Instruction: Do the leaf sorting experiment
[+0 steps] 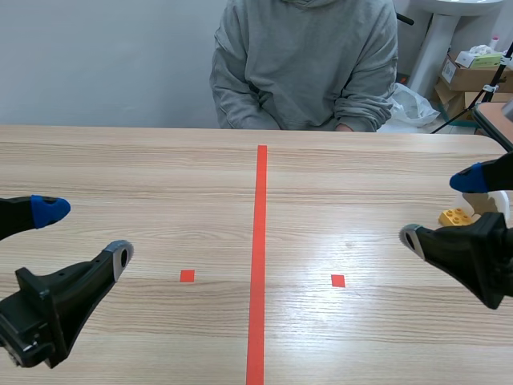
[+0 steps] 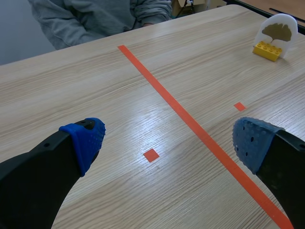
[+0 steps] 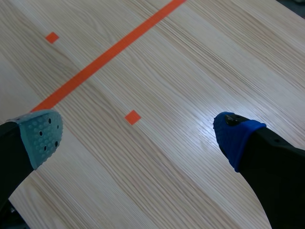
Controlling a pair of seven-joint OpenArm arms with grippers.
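Observation:
A white card with a brownish ginkgo leaf (image 2: 278,31) stands upright on a yellow brick (image 2: 268,50) far ahead of my left gripper, near the table's right edge. In the scene view the yellow brick (image 1: 454,216) shows just behind my right gripper (image 1: 445,207), with the card mostly hidden by the arm. My right gripper (image 3: 138,133) is open over bare wood with nothing between its fingers. Raised over the table's left side, my left gripper (image 1: 84,232) is open and holds nothing; in its own view the left gripper (image 2: 167,138) hangs above a small tape square.
A person in a grey hoodie (image 1: 304,64) sits across the table with hands at its far edge. Cardboard boxes (image 1: 473,76) stand on the floor beyond the table's right end.

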